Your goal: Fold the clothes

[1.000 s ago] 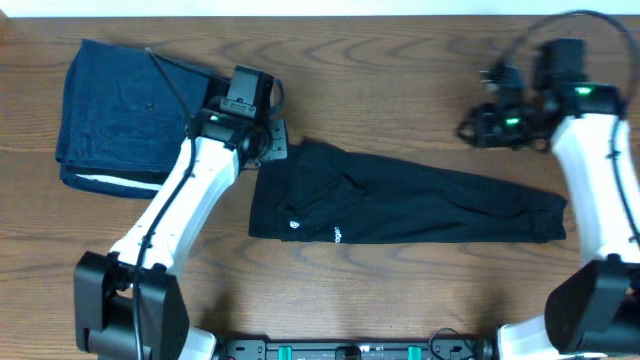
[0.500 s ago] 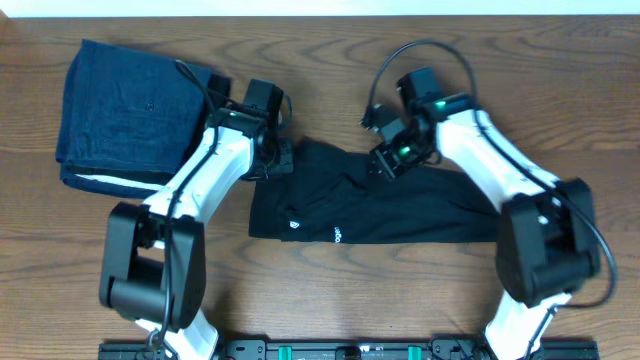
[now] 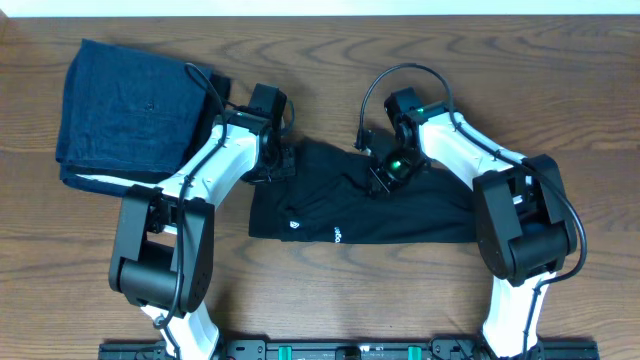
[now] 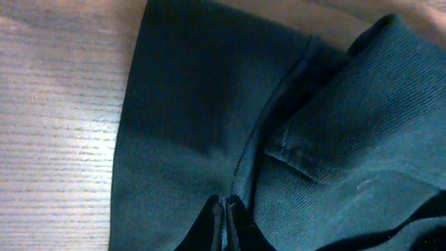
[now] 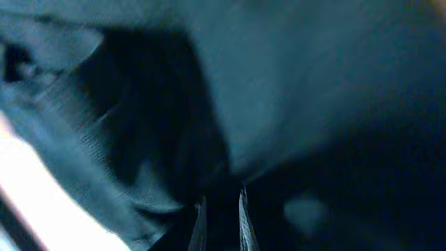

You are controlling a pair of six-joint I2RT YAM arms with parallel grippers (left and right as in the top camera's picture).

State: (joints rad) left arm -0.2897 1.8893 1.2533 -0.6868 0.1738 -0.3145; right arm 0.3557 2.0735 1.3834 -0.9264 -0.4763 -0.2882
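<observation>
Overhead: shirt (image 3: 420,215) lies across mid table (image 3: 320,60) as a long dark band, small white marks near its lower L edge. A folded blue garment (image 3: 130,110) sits apart at the far L. L gripper (image 3: 278,160) is at the shirt's top L corner, on the cloth edge. R gripper (image 3: 385,178) is down on the middle of the band, w/ cloth bunched under it. The two are near each other. L wrist view: tips pressed together, no gap to speak of, right on a seam where one layer laps over another, so it's closed and pinching shirt fabric; bare wood shows to the side. R wrist view: blurry, dark cloth fills the frame, fingers a narrow slit apart. Can't tell if they've caught cloth.
</observation>
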